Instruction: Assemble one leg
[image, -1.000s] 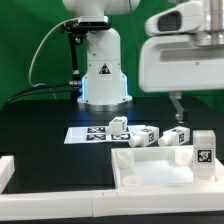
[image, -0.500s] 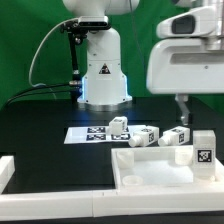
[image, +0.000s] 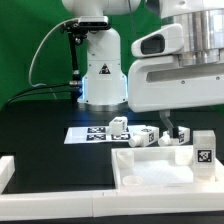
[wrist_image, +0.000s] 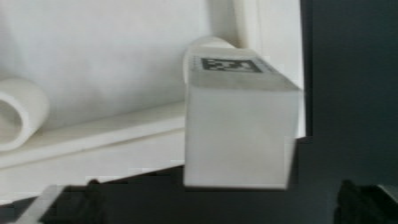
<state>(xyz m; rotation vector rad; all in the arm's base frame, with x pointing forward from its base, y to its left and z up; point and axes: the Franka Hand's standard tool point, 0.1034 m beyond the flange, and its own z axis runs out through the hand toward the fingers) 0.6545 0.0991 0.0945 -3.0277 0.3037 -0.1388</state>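
End effector (image: 175, 128) (wrist_image: 217, 206) stood wide; its dark fingertips (wrist_image: 71, 205) flanked a short, chunky white plastic leg (image: 178, 138) (wrist_image: 240, 125) bearing a black-and-white square tag; gaps showed on both sides in the wrist view, nothing gripped. Leg stood upright in a corner of the large white square plastic tray (image: 150, 172), toward the exterior view's right; contact with the rim could not be told. A second white tagged post (image: 118, 126) sat by the thin flat white marker board (image: 88, 133); a third post (image: 147, 136) lay between it and the leg; a fourth post (image: 204, 150) lay on the black bench behind the tray's far rim.
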